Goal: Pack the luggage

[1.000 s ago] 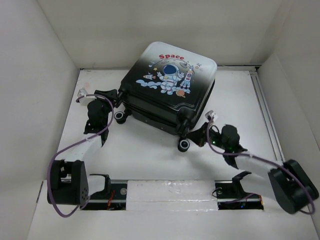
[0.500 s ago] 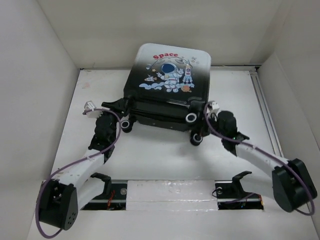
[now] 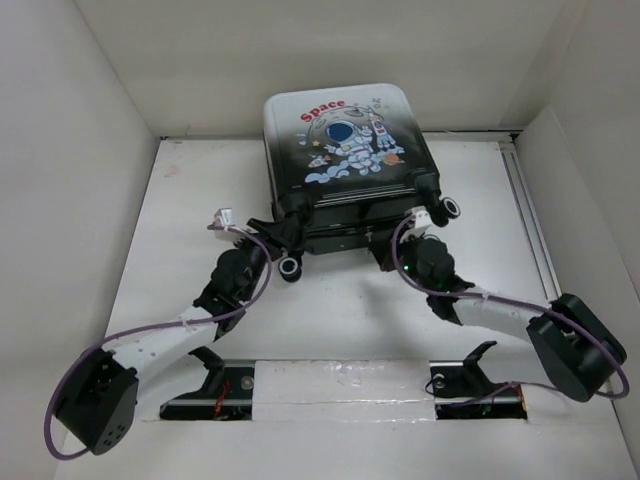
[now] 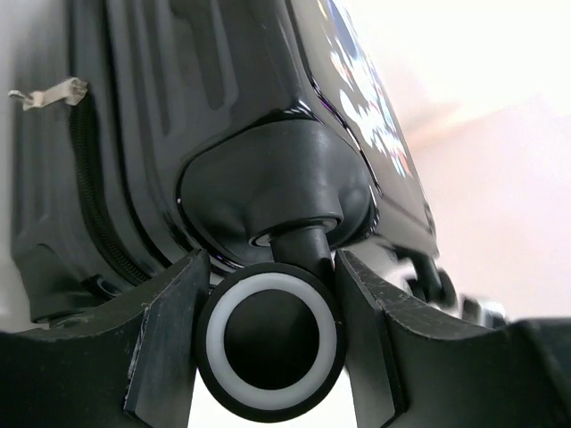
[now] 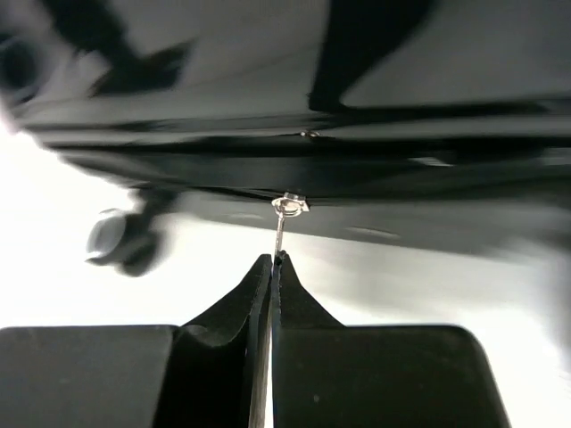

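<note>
**A:** Where is the luggage (image 3: 345, 140)?

**B:** At the far middle of the table (image 3: 180, 200). Its astronaut-printed shell faces up, its far end is near the back wall (image 3: 300, 50), and its wheels point toward the arms.

**A:** And on the left?

**B:** The left gripper (image 4: 272, 259) is at the case's near-left corner, grasping a caster wheel (image 4: 270, 341). One finger sits against each side of the black tyre with its white ring.

**A:** Is it really touching?

**B:** In the wrist view both fingers meet the wheel's sides, just below the glossy black housing.

**A:** The right side?

**B:** The right gripper (image 5: 270, 267) is at the near-right edge. Its fingers are clenched on a thin metal zipper pull (image 5: 280, 227) that hangs from the dark seam. The fingertips are pressed together around it with no gap showing.
</note>
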Robot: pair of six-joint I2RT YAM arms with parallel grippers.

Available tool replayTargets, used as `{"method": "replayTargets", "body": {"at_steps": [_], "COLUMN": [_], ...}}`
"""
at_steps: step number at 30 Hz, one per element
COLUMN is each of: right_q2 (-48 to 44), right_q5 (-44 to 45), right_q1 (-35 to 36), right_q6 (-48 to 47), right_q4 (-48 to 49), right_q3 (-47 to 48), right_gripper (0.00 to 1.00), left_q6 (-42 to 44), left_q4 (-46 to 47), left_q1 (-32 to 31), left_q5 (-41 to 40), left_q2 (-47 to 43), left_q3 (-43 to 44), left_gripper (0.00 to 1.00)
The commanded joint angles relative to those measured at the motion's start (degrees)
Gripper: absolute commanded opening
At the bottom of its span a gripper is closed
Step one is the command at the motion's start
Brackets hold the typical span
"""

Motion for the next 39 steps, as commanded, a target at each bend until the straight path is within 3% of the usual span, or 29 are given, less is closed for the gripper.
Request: {"method": "replayTargets", "body": {"at_steps": [1,8,13,20,24,27,30,31,32,33,34,35,38,39], "right_q2": [3.5,3.5,-2.7,-12.2,-17.6,-21.8,-22.4,-22.4,-21.7,-21.7,-20.7,-19.0,-16.5,-14.6], "right_q5": [-5.2,-6.0,-5.5,-9.3,-1.0,5.0,-1.1,-2.3,-3.0,-3.5,-5.4,-6.4,-10.6,-12.2], "right_q1": [11.6,16.9,17.1,18.3,18.8,15.9,9.4,8.0,7.1,6.1,4.2,3.2,1.1,0.2], "right_q6": [1.3,-4.8,-6.7,-4.6,-1.3,-2.5,-6.9,-7.7,-8.3,-9.1,-9.2,-10.0,-12.0,-13.5], "right_q4": [8.9,1.2,-4.4,-7.7,-13.2,-21.5,-27.7,-28.7,-29.6,-29.6,-29.6,-29.6,-28.2,-27.1], "right_q3": [2.5,9.2,8.8,2.9,-1.5,0.1,3.1,3.2,3.9,3.9,3.9,3.9,4.4,4.4], "right_gripper": [0.00,0.00,0.00,0.00,0.00,0.07,0.20,0.26,0.41,0.49,0.55,0.62,0.66,0.67], "left_q6": [-1.2,-3.2,-1.3,0.8,3.1,4.9,5.8,6.8,7.4,8.7,9.2,9.7,11.1,11.1], "left_q4": [12.3,14.1,16.8,16.5,13.5,10.9,6.3,4.4,2.7,0.1,-1.3,-3.0,-10.6,-12.2], "left_q1": [-8.4,-15.6,-27.6,-27.0,-25.3,-25.3,-25.3,-25.3,-25.3,-25.3,-25.3,-25.3,-25.3,-25.3], "left_q5": [10.1,13.8,10.3,6.7,4.4,3.6,2.3,1.6,1.1,0.3,-0.3,-1.2,-4.3,-4.3], "left_q2": [4.6,7.7,10.2,10.9,7.3,6.1,4.8,4.1,3.5,2.2,1.4,0.6,-1.8,-1.8], "left_q3": [4.5,9.6,14.2,14.9,15.5,16.9,16.3,16.3,16.3,15.7,15.6,15.6,16.3,17.1], "left_gripper": [0.00,0.00,0.00,0.00,0.00,0.00,0.00,0.00,0.00,0.05,0.24,0.37,0.75,0.80]}}
